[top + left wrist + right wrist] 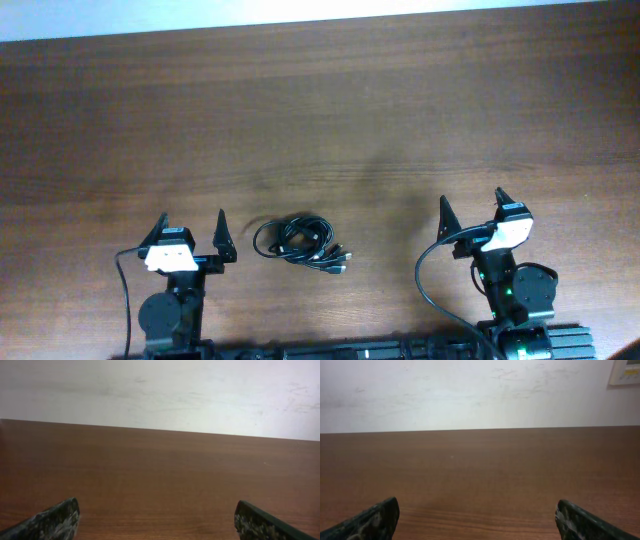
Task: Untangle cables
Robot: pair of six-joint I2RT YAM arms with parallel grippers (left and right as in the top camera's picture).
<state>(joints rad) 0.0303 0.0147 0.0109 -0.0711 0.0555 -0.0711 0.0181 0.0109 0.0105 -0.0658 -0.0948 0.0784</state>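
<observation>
A small bundle of thin black cables (298, 240) lies coiled on the brown wooden table (320, 120) near the front edge, its plug ends pointing right. My left gripper (190, 226) stands open just left of the bundle, nothing between its fingers. My right gripper (472, 203) is open farther right, well apart from the cables. In the wrist views, both the left gripper (157, 517) and the right gripper (477, 515) show only bare table between wide-spread fingertips; the cables are out of sight there.
A white wall (160, 390) rises beyond the table's far edge. A thick black wire (428, 285) loops beside the right arm base, and another (124, 290) by the left arm.
</observation>
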